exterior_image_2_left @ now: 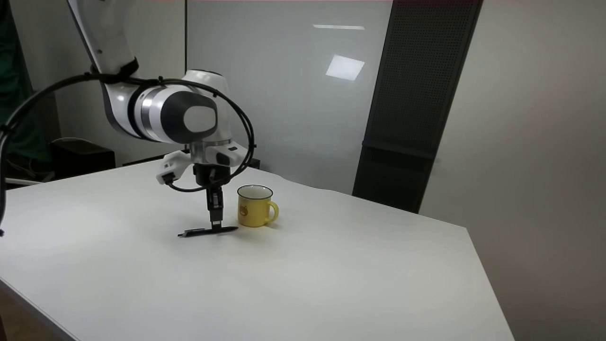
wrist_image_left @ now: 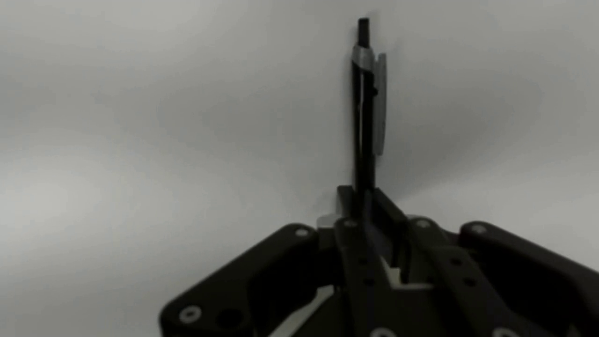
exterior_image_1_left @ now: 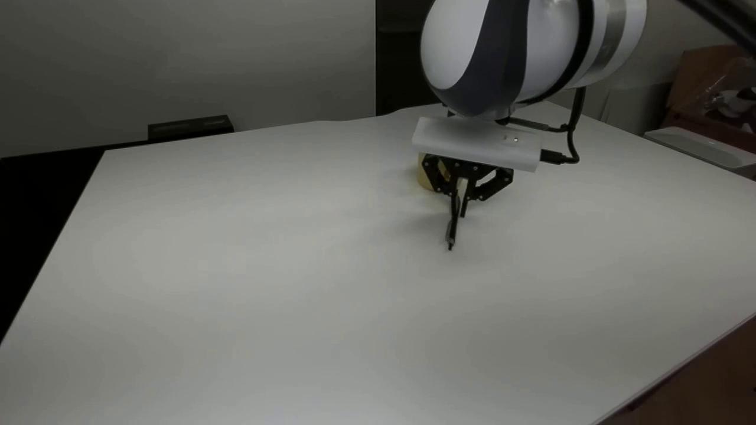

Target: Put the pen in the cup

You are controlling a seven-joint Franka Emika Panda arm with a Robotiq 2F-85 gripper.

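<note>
The gripper [wrist_image_left: 361, 201] is mostly closed, its fingertips pinching the black click pen [exterior_image_2_left: 198, 232] a little off its middle. In an exterior view the pen lies almost flat, clicker toward 9 o'clock, writing end toward 3; whether it touches the white tabletop [exterior_image_2_left: 331, 274] is unclear. The yellow mug [exterior_image_2_left: 253, 213] stands upright near the writing end, at 2 o'clock from the gripper. Carried level, the pen would probably catch the rim or bridge it, even tip the mug; it likely needs tilting. The longer clicker side could also make it pivot in the pinch.
</note>
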